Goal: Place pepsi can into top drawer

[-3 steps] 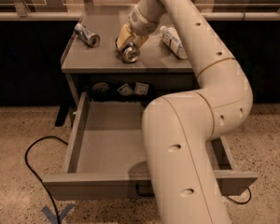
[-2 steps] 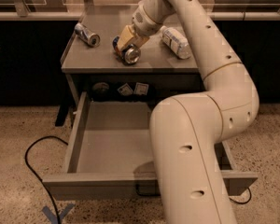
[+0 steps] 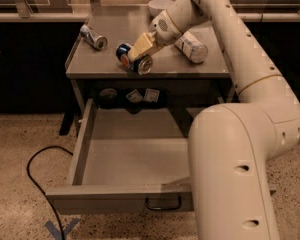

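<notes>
The pepsi can (image 3: 125, 55), dark blue with a silver end, lies tilted at the front of the cabinet top (image 3: 115, 29). My gripper (image 3: 136, 57) reaches down from the upper right, and its beige fingers (image 3: 143, 45) are shut on the can. The top drawer (image 3: 90, 196) is pulled wide open below and in front of the can, and its inside looks bare. Its dark pull handle (image 3: 163, 203) sits on the front panel. My big white arm covers the drawer's right part.
A silver can (image 3: 93, 37) lies at the cabinet top's left. A clear plastic bottle (image 3: 191, 47) lies at its right, and a white bowl (image 3: 160, 6) stands at the back. A black cable (image 3: 38, 176) loops on the floor to the left. Blue tape (image 3: 62, 229) marks the floor.
My gripper has moved with the pepsi can a little toward the cabinet top's front edge and to the right. The drawer has stayed open.
</notes>
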`<state>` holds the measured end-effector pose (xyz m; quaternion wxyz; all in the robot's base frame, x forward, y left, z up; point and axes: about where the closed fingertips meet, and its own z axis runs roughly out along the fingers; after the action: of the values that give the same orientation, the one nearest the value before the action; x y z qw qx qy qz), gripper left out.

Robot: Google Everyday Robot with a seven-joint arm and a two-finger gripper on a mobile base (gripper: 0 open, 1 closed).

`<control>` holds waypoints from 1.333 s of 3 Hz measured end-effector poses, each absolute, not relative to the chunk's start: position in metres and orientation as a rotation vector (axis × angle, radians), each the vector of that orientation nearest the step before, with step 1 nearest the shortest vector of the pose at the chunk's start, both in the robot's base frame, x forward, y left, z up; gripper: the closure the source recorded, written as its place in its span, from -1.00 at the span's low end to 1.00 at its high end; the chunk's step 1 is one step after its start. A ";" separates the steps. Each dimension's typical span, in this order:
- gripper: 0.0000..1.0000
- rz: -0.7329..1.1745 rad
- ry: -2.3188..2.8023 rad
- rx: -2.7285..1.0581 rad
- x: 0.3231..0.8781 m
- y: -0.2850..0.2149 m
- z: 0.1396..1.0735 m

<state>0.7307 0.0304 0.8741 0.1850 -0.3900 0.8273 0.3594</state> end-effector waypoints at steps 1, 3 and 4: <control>1.00 1.064 2.285 -1.152 0.699 0.021 0.872; 1.00 1.027 2.299 -1.189 0.633 0.001 0.856; 1.00 1.045 2.328 -1.205 0.626 0.005 0.841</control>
<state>0.6261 0.0053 0.8414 0.1591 -0.4214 0.8145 0.3657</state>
